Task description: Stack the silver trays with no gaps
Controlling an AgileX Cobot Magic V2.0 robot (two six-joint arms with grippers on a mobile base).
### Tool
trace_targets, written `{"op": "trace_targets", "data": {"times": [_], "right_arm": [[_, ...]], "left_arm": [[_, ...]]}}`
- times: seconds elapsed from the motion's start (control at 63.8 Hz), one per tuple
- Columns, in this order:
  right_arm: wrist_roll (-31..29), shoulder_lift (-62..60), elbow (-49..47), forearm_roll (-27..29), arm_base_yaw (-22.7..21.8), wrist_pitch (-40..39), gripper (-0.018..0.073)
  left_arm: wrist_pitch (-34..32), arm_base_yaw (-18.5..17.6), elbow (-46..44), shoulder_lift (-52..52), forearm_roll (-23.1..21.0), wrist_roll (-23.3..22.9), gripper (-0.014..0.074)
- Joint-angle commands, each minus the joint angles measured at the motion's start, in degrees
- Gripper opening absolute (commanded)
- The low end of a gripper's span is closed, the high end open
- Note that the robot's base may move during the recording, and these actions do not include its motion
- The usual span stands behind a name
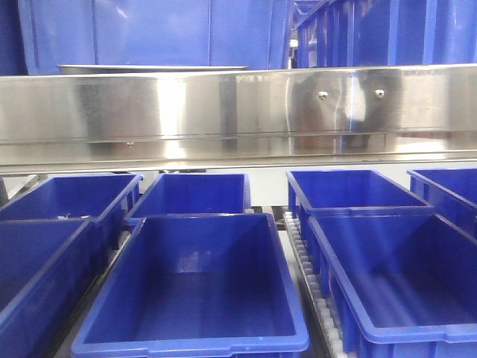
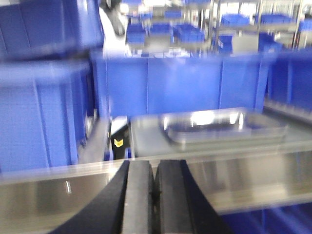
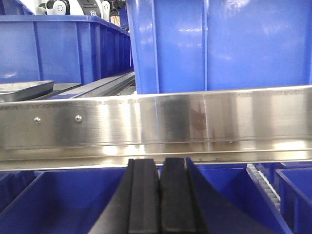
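Note:
One silver tray (image 2: 224,124) shows blurred in the left wrist view, lying flat on a grey shelf surface beyond the steel rail. My left gripper (image 2: 154,165) is shut and empty, low in front of that rail and well short of the tray. In the right wrist view a silver tray rim (image 3: 24,89) peeks in at the far left behind the rail. My right gripper (image 3: 159,162) is shut on nothing, below the rail. The front view has only a thin silver tray rim (image 1: 149,68) above the rail, and no gripper.
A long mirror-like steel rail (image 1: 238,112) with screw heads runs across in front of the shelf. Several open blue bins (image 1: 194,291) sit below it, with a roller strip (image 1: 305,261) between them. Tall blue bins (image 3: 219,44) stand behind the rail.

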Motion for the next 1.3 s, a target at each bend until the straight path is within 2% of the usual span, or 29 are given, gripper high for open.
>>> {"op": "trace_targets", "data": {"times": [0.0,0.157,0.251,0.329,0.408,0.596,0.69,0.799,1.034,1.285], "right_arm": [[-0.5,-0.2,0.0,0.0,-0.2,-1.2,-0.0080],[-0.5,-0.2,0.0,0.0,-0.2,-1.2,-0.0080],[-0.5,-0.2,0.0,0.0,-0.2,-1.2,-0.0080],[-0.5,-0.2,0.0,0.0,-0.2,-1.2,-0.0080],[-0.5,-0.2,0.0,0.0,-0.2,-1.2,-0.0080],[-0.5,-0.2,0.0,0.0,-0.2,-1.3,-0.0080],[-0.5,-0.2,0.0,0.0,-0.2,-1.3,-0.0080],[-0.5,-0.2,0.0,0.0,-0.2,-1.3,-0.0080],[-0.5,-0.2,0.0,0.0,-0.2,-1.3,-0.0080],[-0.5,-0.2,0.0,0.0,-0.2,-1.3,-0.0080]], "left_arm": [[-6.9,0.2,6.6,-1.8,-0.6,0.4,-0.0020],[-13.6,0.2,14.2,-4.2,-0.6,0.4,-0.0020],[-14.9,0.2,16.6,-4.6,-0.6,0.4,-0.0020],[-15.4,0.7,18.5,-4.6,-2.8,0.4,-0.0020],[-15.5,2.0,19.3,-6.1,-4.8,0.4,-0.0020],[-16.9,6.6,19.3,-6.5,-4.5,0.0,-0.0020],[-16.8,7.7,19.3,-6.5,-4.1,0.0,-0.0020],[-15.8,7.7,19.3,-6.5,-2.6,0.0,-0.0020],[-14.6,7.7,19.3,-6.5,-2.5,0.0,-0.0020],[-14.6,5.5,19.3,-6.5,-0.5,0.0,-0.0020]]}}
